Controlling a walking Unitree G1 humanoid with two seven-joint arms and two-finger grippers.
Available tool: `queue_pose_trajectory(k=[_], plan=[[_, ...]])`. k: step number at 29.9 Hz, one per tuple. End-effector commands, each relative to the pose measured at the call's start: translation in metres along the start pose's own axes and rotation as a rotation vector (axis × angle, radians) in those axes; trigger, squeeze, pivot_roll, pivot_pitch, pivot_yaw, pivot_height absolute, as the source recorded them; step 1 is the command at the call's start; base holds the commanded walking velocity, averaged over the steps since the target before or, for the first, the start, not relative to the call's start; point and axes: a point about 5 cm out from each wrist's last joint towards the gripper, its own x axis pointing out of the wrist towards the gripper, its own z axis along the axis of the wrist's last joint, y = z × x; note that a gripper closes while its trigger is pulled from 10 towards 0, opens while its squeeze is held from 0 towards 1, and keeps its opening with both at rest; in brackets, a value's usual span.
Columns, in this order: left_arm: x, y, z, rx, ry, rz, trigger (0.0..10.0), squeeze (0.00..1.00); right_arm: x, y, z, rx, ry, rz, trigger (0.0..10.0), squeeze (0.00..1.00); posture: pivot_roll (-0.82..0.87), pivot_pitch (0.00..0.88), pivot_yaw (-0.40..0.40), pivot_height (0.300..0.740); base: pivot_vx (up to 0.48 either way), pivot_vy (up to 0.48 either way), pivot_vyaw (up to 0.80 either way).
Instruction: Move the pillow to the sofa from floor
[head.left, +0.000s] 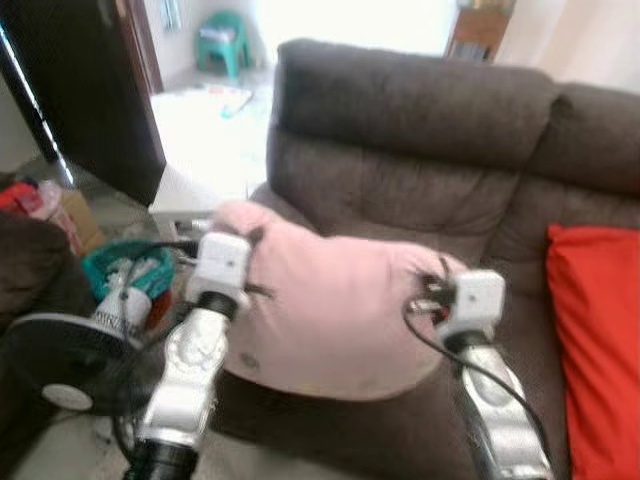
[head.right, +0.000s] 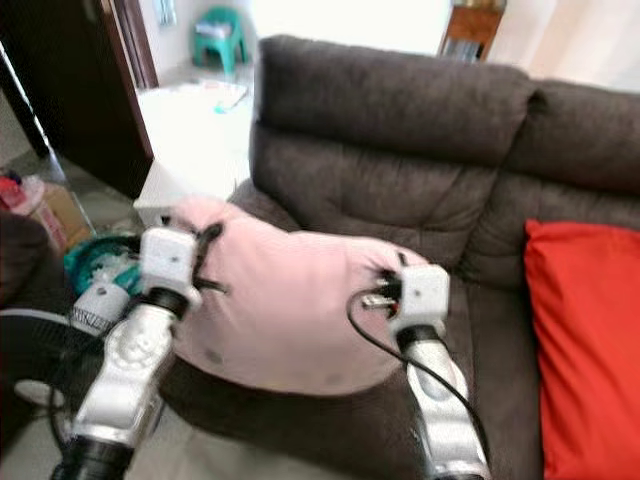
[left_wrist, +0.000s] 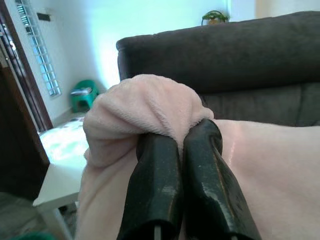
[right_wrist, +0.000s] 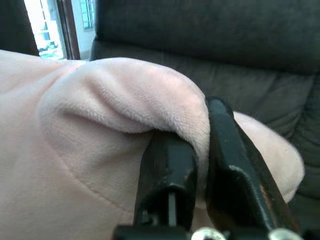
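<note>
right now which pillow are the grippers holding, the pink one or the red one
The pink pillow: left gripper and right gripper each pinch a corner of it. The red pillow lies untouched on the sofa.

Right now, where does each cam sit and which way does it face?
Left eye view: on the head, looking forward and down at the sofa; both silver arms hold the pink pillow.
Right eye view: same head, same scene, with the red cushion on the right.
Left wrist view: along the left gripper, pinching a pillow fold.
Right wrist view: along the right gripper, pinching another fold.
Shared: all four show pillow and sofa.
</note>
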Motion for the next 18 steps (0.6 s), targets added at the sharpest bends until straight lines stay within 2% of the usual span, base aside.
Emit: queue_pose_trajectory(k=[1, 9, 13, 18], plan=[[0.0048, 0.0059, 0.0137, 0.016, -0.067, 0.017, 10.0, 0.00, 0.0090, 0.0112, 0.0212, 0.004, -0.096, 0.041, 10.0, 0.00, 0.16, 0.005, -0.085, 0.740, 0.266, 0.000, 0.00], [0.0051, 0.0062, 0.0141, 0.017, -0.069, 0.021, 10.0, 0.00, 0.0090, 0.0130, 0.0231, -0.014, -0.108, 0.064, 10.0, 0.00, 0.15, 0.004, -0.087, 0.740, 0.265, 0.000, 0.00], [0.0051, 0.0062, 0.0141, 0.016, -0.070, 0.022, 10.0, 0.00, 0.0084, 0.0143, 0.0241, -0.010, -0.114, 0.072, 10.0, 0.00, 0.15, 0.004, -0.088, 0.740, 0.263, 0.000, 0.74], [0.0050, 0.0062, 0.0139, 0.015, -0.068, 0.021, 10.0, 0.00, 0.0091, 0.0128, 0.0218, 0.011, -0.098, 0.056, 10.0, 0.00, 0.15, 0.005, -0.089, 0.740, 0.267, 0.000, 0.00]])
